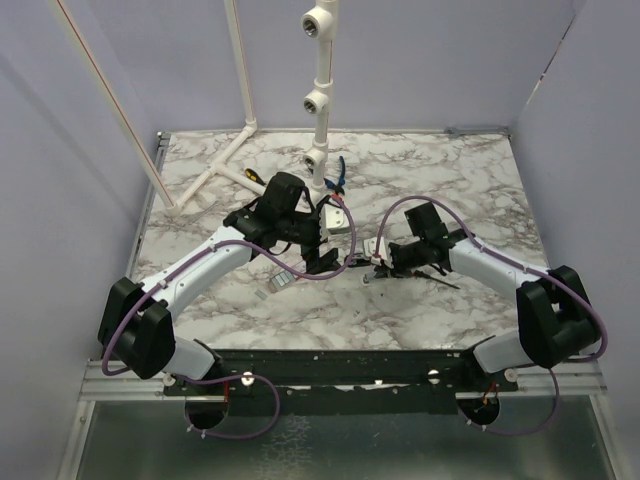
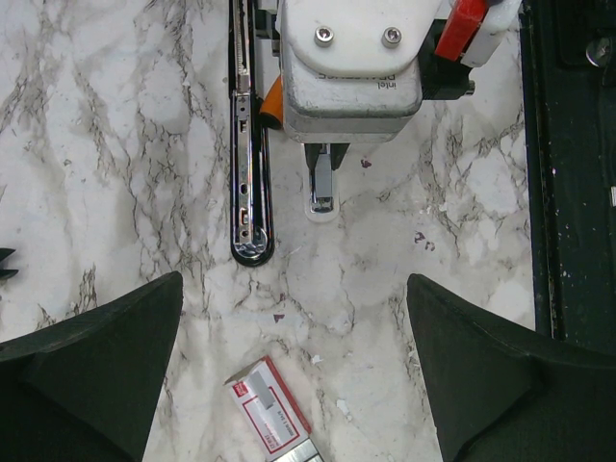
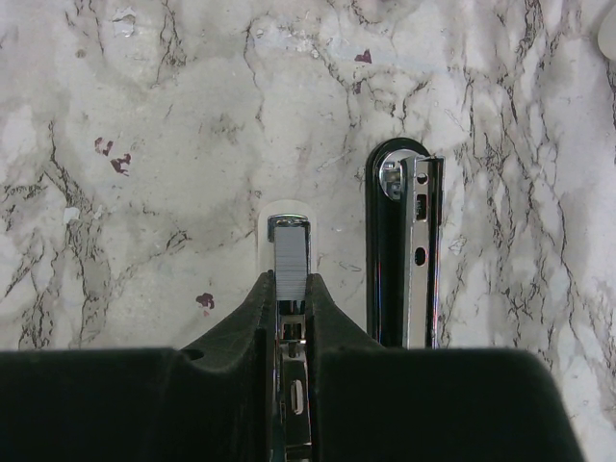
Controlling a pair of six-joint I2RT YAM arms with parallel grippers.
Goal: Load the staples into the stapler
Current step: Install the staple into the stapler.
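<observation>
I am reading the left gripper [image 2: 294, 322] as spread fully wide and holding nothing, hovering over the staples box [image 2: 269, 409], which is lying on the marble table [image 2: 115, 144]. The right gripper [image 3: 289, 289] is pinching a narrow silvery strip [image 3: 289, 252], its tip above the table. The stapler [image 3: 404, 260] is lying just beside that strip, metal channel facing up.

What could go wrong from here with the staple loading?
1. The right gripper is shut on a narrow silvery piece close beside the stapler. Sideways drift may knock the stapler's open channel askew.
2. The staples box lies skewed under the open left gripper. Closing straight down could pinch a corner and spin it.
</observation>
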